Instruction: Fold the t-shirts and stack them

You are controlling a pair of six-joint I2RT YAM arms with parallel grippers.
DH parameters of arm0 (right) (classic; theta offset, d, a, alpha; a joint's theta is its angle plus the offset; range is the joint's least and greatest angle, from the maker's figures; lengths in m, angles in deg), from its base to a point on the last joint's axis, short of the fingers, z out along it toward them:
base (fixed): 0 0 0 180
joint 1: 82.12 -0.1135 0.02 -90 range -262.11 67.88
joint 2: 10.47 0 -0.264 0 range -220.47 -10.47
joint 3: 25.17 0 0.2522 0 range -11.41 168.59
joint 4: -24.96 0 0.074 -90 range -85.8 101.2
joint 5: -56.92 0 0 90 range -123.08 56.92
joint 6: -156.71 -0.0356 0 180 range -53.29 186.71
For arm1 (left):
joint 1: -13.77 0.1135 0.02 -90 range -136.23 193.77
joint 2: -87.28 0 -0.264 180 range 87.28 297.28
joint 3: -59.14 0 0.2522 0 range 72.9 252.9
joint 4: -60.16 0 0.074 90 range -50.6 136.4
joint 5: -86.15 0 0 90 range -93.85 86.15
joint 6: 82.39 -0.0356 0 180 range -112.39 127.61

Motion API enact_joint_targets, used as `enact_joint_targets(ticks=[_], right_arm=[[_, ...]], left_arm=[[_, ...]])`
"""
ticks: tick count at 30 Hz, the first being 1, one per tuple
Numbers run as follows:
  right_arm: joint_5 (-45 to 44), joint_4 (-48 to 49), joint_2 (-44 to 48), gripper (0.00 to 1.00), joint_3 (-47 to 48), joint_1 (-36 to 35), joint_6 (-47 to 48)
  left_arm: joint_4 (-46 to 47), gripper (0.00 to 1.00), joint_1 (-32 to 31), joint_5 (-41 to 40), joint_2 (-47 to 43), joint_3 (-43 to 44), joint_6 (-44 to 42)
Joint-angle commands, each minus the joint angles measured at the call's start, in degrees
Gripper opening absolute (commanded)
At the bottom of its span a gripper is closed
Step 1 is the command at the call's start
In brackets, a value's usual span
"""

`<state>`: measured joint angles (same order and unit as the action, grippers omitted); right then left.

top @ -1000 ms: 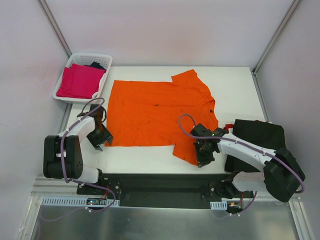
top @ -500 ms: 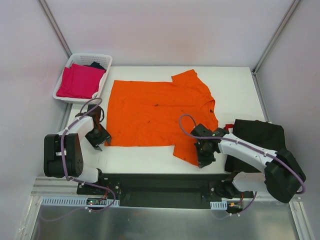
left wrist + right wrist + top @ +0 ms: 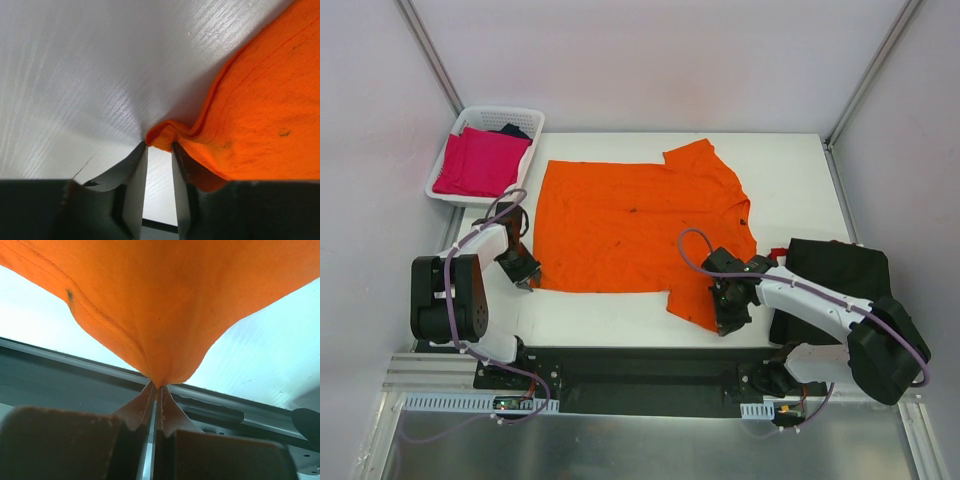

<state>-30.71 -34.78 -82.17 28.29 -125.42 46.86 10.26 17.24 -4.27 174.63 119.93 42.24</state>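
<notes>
Right claw clenched on orange t-shirt at 5 o'clock; left claw straddles its 8 o'clock corner, grip unclear.

A white table stands in soft, even light. Pale walls rise behind and beside it, with grey posts at its far corners. A white basket sits at its far left corner, and a steel sheet lies below its near edge.

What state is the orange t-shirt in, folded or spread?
Spread. The orange t-shirt lies open across the table, both sleeves out, with no fold made yet.
</notes>
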Motion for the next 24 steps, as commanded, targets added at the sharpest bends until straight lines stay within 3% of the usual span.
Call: enact_joint_targets(ticks=[1, 6, 10, 24], right_arm=[[-0.6, -1.9, -0.8, 0.01, 2.0, 0.3, 0.8], [-0.4, -1.8, -0.9, 0.01, 2.0, 0.2, 0.3], [-0.2, -1.7, -0.5, 0.01, 1.5, 0.3, -0.2], [-1.9, -3.8, 0.5, 0.01, 5.5, 0.4, 0.1]], left_arm=[[2.6, 0.17, 0.3, 0.1, 0.4, 0.4, -1.1], [2.6, 0.12, 0.3, 0.0, 0.6, 0.1, -1.6], [2.4, 0.0, 0.3, -0.1, 0.0, -0.2, -2.0], [-3.3, 0.0, 0.2, 3.1, -7.9, 4.0, -1.6]])
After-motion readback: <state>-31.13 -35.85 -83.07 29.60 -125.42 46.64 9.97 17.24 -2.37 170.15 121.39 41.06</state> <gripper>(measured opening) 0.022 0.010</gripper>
